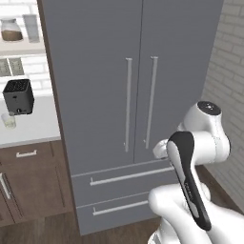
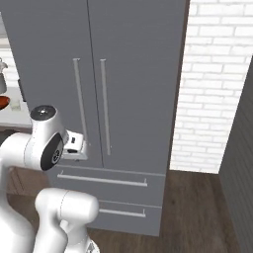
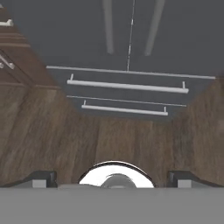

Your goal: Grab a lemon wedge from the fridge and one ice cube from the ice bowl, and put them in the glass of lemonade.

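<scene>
Facing the shut fridge [image 1: 136, 86], the gripper [image 3: 112, 179] is hanging wide open and empty, the glass of lemonade [image 1: 8, 121] is sitting far left on the counter [image 1: 38, 125]; every step is remaining.

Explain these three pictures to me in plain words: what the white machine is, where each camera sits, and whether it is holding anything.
The white machine is a robot arm on a base that can drive, standing in a simulated kitchen. Two pictures come from cameras on that base, behind the arm to its left and to its right. Both face a tall grey fridge with both doors shut and two drawers below. The third comes from a camera on the hand, looking past the gripper down at the wooden floor and the fridge drawers. Its fingertips stand wide apart with nothing between them, so it holds nothing. On the counter left of the fridge sit a black toaster and a small glass of lemonade.
</scene>
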Robot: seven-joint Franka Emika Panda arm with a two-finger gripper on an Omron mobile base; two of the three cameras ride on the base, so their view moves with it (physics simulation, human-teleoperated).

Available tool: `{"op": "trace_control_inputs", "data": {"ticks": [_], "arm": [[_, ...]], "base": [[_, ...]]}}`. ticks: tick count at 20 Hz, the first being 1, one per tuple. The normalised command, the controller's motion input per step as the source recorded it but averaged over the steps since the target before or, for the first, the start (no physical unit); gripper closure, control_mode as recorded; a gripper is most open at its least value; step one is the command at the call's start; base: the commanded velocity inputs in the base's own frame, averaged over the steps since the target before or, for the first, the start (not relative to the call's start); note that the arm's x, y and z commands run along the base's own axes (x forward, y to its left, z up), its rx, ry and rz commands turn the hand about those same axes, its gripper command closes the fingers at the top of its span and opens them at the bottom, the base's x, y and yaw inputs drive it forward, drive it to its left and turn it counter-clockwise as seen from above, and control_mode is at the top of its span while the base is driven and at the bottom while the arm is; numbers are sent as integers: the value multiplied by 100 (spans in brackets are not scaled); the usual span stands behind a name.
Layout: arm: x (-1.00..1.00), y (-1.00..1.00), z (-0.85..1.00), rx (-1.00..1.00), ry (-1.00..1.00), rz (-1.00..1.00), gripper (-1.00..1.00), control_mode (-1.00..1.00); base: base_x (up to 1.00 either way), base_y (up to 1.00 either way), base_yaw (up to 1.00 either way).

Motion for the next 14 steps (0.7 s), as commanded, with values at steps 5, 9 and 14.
{"op": "trace_control_inputs", "data": {"ticks": [5,9,14], "arm": [[-13,0,100,0,-49,1,-100,-100],[26,0,100,-4,-20,-2,-100,-100],[70,0,52,-1,-13,-16,-100,-100]], "base": [[0,0,0],[0,0,0],[0,0,0]]}}
